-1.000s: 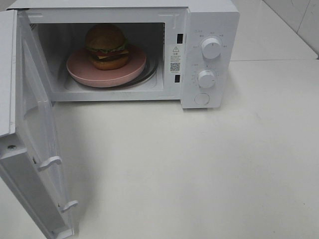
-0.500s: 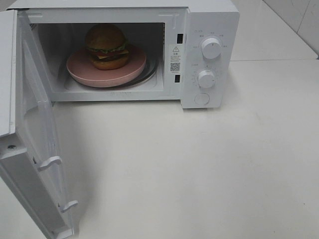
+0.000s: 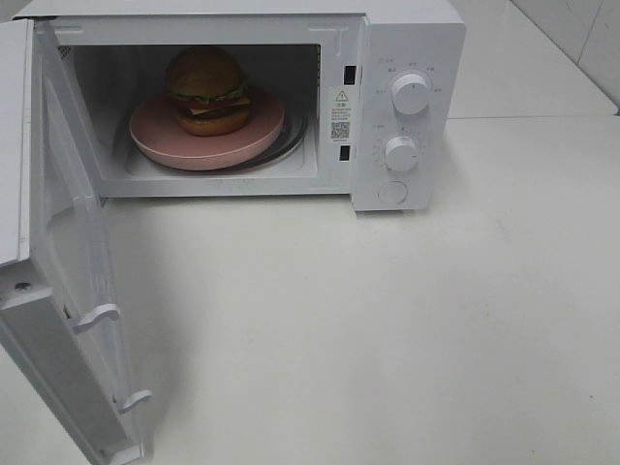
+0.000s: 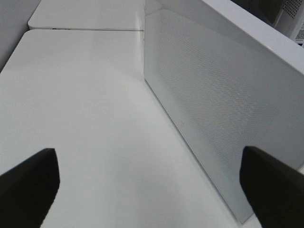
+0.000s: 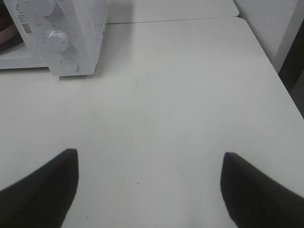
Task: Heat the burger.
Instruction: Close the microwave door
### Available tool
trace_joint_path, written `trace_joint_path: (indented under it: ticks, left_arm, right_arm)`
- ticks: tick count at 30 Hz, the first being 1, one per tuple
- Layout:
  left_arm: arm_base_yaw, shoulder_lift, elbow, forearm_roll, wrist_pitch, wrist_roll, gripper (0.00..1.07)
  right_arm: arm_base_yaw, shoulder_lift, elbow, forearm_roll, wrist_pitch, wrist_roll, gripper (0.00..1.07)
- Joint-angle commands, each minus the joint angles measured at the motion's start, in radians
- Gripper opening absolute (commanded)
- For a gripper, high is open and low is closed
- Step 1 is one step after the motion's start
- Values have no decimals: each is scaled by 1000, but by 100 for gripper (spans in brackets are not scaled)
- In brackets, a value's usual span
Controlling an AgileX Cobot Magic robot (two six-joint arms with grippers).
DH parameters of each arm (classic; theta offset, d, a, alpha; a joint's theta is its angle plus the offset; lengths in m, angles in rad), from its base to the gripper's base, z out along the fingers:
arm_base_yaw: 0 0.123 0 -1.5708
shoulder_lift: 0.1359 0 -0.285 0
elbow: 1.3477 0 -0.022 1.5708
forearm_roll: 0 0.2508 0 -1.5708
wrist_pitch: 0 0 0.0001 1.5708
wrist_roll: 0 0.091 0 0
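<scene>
One tall burger (image 3: 206, 89), glossy brown bun over lettuce, tomato and cheese, sits in the open microwave (image 3: 407, 39), well away from the left end effector (image 4: 149, 187) and right end effector (image 5: 148, 187), both spread apart and empty.

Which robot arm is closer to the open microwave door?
Left. The left jaws stand open close beside the outer face of the door. The right jaws are open over the table, well back from the knob side of the microwave, away from the door.

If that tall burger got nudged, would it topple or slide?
The burger looks tall and stacked, so it would probably tip or shed layers. Its glossy bun may be slippery. The smooth pink plate might let it slide.
</scene>
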Motion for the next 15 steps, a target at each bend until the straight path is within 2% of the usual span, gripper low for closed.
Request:
trace_joint_path:
  ticks: [1, 15]
  left_arm:
    - [-6, -18, 0, 1, -6, 0, 98]
    - [-6, -18, 0, 1, -6, -1, 98]
  right_arm:
    - [-8, -25, 1, -6, -10, 7, 76]
    - [-8, -25, 1, -6, -10, 7, 76]
